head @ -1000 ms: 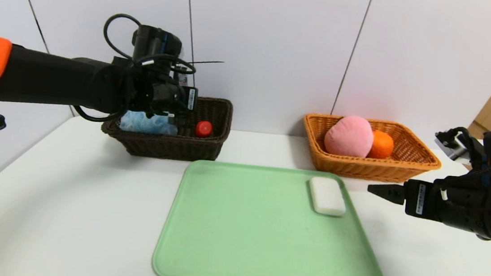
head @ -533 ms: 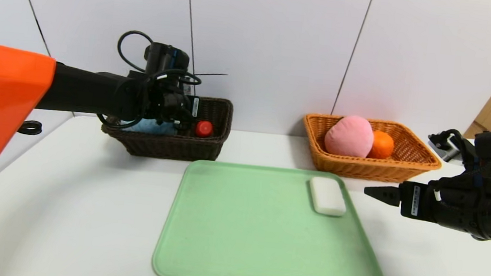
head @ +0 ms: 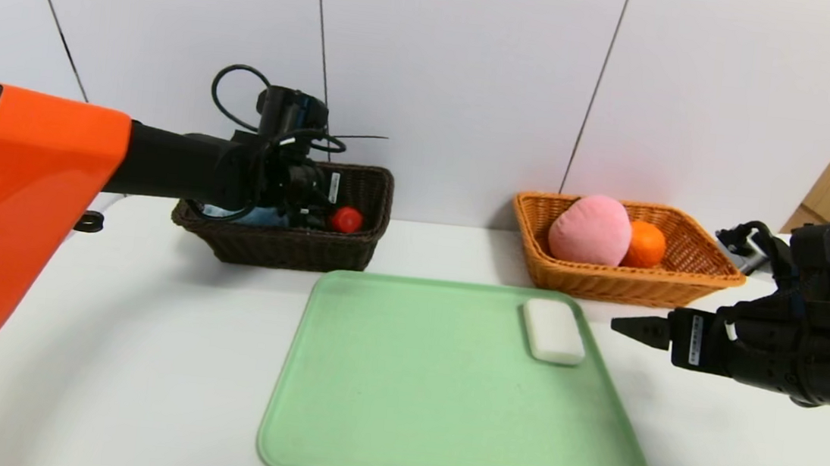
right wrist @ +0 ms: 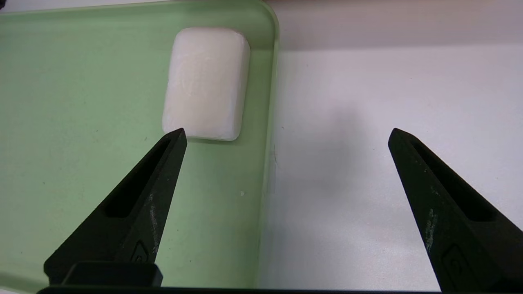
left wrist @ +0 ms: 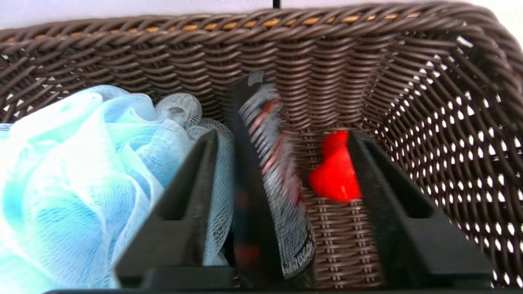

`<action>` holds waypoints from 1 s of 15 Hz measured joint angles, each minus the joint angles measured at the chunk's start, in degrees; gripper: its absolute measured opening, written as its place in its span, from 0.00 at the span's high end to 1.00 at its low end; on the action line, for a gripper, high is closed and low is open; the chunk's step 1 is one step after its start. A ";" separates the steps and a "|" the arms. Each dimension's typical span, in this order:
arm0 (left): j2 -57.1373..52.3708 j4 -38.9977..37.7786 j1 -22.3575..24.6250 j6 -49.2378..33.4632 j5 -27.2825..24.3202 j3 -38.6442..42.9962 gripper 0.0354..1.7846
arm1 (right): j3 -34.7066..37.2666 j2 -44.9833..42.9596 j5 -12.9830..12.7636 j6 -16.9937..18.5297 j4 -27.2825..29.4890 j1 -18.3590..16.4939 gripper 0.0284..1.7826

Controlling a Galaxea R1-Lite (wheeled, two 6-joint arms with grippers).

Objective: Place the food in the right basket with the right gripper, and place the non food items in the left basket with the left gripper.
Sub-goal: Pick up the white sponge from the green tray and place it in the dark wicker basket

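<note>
Two wicker baskets show in the head view: the dark brown left basket (head: 352, 254) and the light orange right basket (head: 692, 279), which holds the pink plush peach (head: 589, 229) and round orange fruit (head: 646, 244). One white rounded soap bar (head: 554, 331) lies on the pale green plastic tray (head: 443, 418).

From the left wrist, the left gripper (left wrist: 282, 157) stands parted inside its basket, the dark tapered tube (left wrist: 271, 179) loose between its jaws, beside the fluffy light-blue bath puff (left wrist: 81, 171) and small red lumpy ball (left wrist: 335, 173).

From the right wrist, the right gripper (right wrist: 286, 136) gapes wide, empty. That soap looks stiff, smooth and slippery; pinching its long sides seems best.
</note>
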 joint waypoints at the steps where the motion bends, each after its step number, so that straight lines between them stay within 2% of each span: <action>1: -0.33 0.11 -0.05 -0.09 0.05 -0.17 0.32 | -0.10 0.07 0.12 0.07 0.00 -0.11 0.04; 4: -5.21 4.22 -1.60 -0.79 -0.22 -1.11 0.23 | -1.55 0.16 0.04 0.22 0.06 -0.44 0.04; 8: -11.24 26.28 -11.19 -10.39 -1.63 -10.73 0.16 | -3.18 0.90 -0.90 0.02 0.74 -1.07 0.04; 10: -11.35 34.69 -16.84 -14.63 -1.40 -13.76 0.13 | -4.08 1.78 -2.00 -0.17 0.67 -2.04 0.04; 12: -9.83 36.10 -21.66 -16.94 0.41 -14.86 0.11 | -4.43 2.36 -2.82 -0.17 0.28 -3.00 0.04; 15: -5.92 31.78 -26.88 -18.05 5.55 -15.19 0.09 | -4.45 2.84 -2.96 -0.04 0.13 -4.79 0.04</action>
